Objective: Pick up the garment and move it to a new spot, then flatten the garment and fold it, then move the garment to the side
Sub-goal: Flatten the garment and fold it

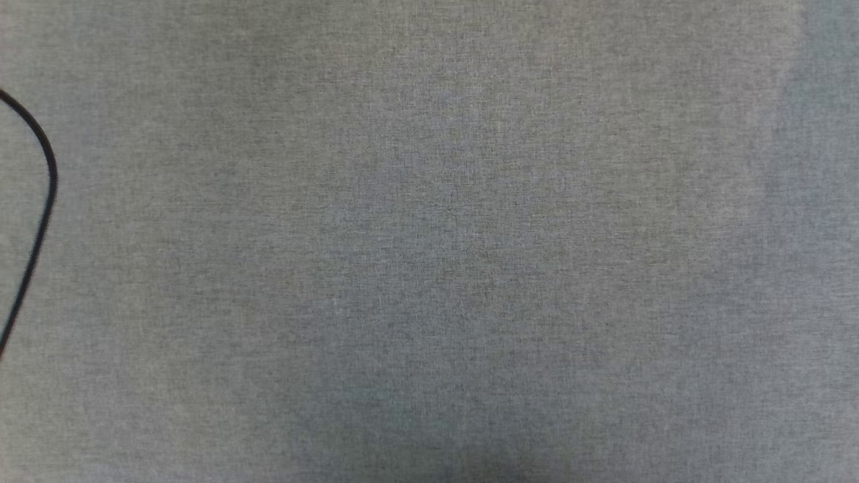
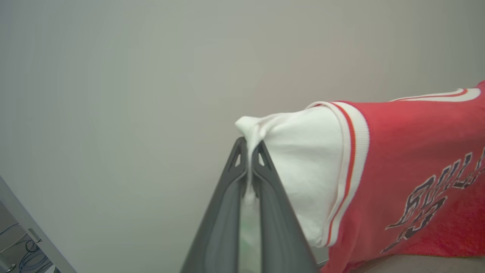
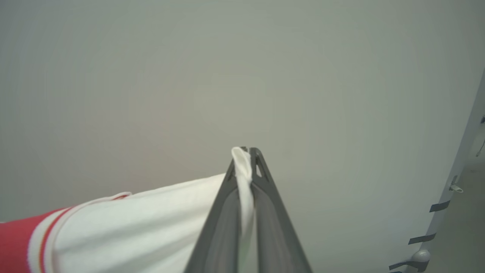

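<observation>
We log left gripper (image 2: pixel 250 147) and right gripper (image 3: pixel 245 151) each clamped on a white sleeve of the red fabric jersey shirt (image 2: pixel 401 151) — body at 3 o'clock, left wrist view.

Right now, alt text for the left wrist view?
The left gripper is shut on the tip of the white sleeve of the garment, a red jersey with striped trim that stretches off to the right with black lettering on its front. A plain grey background lies behind it.
</observation>
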Tool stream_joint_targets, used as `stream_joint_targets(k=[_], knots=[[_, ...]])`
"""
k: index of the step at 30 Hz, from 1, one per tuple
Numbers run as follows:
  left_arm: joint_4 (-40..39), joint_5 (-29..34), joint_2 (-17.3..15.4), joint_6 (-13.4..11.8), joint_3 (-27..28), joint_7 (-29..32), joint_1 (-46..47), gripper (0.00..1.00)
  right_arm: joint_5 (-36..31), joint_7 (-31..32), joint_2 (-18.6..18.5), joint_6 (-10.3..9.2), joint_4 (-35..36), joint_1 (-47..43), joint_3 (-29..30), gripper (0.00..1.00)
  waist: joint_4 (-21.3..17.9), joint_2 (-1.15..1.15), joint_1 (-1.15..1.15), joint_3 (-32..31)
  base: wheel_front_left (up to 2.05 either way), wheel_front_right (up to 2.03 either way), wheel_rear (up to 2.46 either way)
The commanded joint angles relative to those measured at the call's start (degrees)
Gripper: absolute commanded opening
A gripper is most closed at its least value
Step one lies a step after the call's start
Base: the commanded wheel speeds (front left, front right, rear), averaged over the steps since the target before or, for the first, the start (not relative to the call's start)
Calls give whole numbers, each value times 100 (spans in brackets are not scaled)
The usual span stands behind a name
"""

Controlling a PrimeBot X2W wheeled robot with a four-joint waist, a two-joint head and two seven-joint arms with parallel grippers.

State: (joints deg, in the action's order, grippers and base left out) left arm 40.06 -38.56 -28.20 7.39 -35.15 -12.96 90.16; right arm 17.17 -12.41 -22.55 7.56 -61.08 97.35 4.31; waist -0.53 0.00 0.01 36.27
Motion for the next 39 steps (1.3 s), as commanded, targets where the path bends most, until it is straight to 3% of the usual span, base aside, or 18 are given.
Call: stream_joint_targets(k=[1,10,24,31,39], knots=[[-2,-103,-27,9,-38,-71,-218,0,115,-42,15,-8,-2,-236,-89,0,45,0,-1,-136,0,0,0],[-259,-603,7,9,-330,-198,-2092,0,1351,241,-22,-8,608,-2144,-882,0,176,0,-1,-940,0,0,0],[-882,-908,21,10,-498,-203,-5197,0,3181,1000,-759,-8,2528,-5920,-1706,0,330,0,-1,-2141,0,0,0],[-932,-902,-69,10,-943,-203,-6027,0,3288,1416,-1147,-8,3278,-7300,-2132,0,354,0,-1,-2523,0,0,0],[-885,-770,-208,10,-1451,-64,-6530,0,2951,1825,-1614,-8,3719,-8194,-2580,0,410,0,-1,-2903,0,0,0]])
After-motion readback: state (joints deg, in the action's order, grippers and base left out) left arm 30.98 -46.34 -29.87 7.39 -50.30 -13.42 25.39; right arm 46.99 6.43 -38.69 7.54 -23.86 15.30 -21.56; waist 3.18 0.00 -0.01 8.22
